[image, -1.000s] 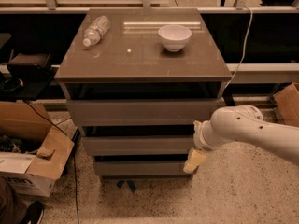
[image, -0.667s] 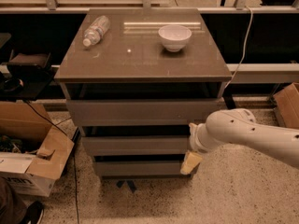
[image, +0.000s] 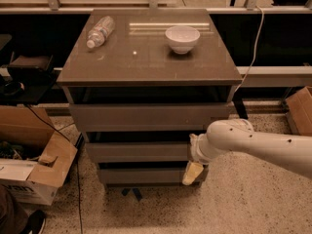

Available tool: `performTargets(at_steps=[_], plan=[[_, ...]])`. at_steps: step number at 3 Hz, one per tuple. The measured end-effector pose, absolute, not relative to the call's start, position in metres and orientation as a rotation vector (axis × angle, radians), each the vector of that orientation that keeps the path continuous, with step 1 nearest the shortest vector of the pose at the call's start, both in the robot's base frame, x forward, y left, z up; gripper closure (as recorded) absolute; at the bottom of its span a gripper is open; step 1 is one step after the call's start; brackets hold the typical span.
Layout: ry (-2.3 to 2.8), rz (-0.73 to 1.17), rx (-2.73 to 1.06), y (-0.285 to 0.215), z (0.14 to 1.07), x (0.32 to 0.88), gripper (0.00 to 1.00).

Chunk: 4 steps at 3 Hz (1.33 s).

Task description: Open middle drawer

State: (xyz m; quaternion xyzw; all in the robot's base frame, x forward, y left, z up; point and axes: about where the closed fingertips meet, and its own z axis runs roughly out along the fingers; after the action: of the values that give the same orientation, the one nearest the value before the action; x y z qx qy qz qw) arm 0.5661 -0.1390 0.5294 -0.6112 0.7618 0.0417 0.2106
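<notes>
The grey-brown cabinet point(image: 146, 67) has three drawer fronts. The middle drawer point(image: 136, 151) is the second one, a plain wide panel without a handle. It sits flush in line with the lowest front point(image: 141, 176), and no interior shows. My gripper point(image: 192, 172) hangs at the end of the white arm point(image: 253, 145), which reaches in from the right. It is at the right end of the middle drawer front, hanging down over the right end of the lowest front. Part of the gripper is hidden behind the wrist.
A white bowl point(image: 182, 38) and a lying plastic bottle point(image: 100, 31) are on the cabinet top. The taller top drawer front point(image: 146, 117) is above. Open cardboard boxes point(image: 36, 172) stand on the floor at the left, another box point(image: 301, 108) at the right. Cables run down the left side.
My arm and gripper have shifted a little to the left, closer to the right end of the drawer fronts. The drawers have not moved.
</notes>
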Motion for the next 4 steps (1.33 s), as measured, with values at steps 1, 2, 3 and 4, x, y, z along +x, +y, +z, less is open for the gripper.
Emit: performTargets(at_steps=[1, 2, 3, 4], plan=[[2.134, 0.178, -1.701, -0.127, 0.491, 0.589, 0.0], [2.135, 0.181, -1.699, -0.126, 0.489, 0.59, 0.0], [2.16, 0.135, -1.703, -0.129, 0.485, 0.585, 0.0], [2.176, 0.068, -1.66, -0.135, 0.476, 0.593, 0.0]])
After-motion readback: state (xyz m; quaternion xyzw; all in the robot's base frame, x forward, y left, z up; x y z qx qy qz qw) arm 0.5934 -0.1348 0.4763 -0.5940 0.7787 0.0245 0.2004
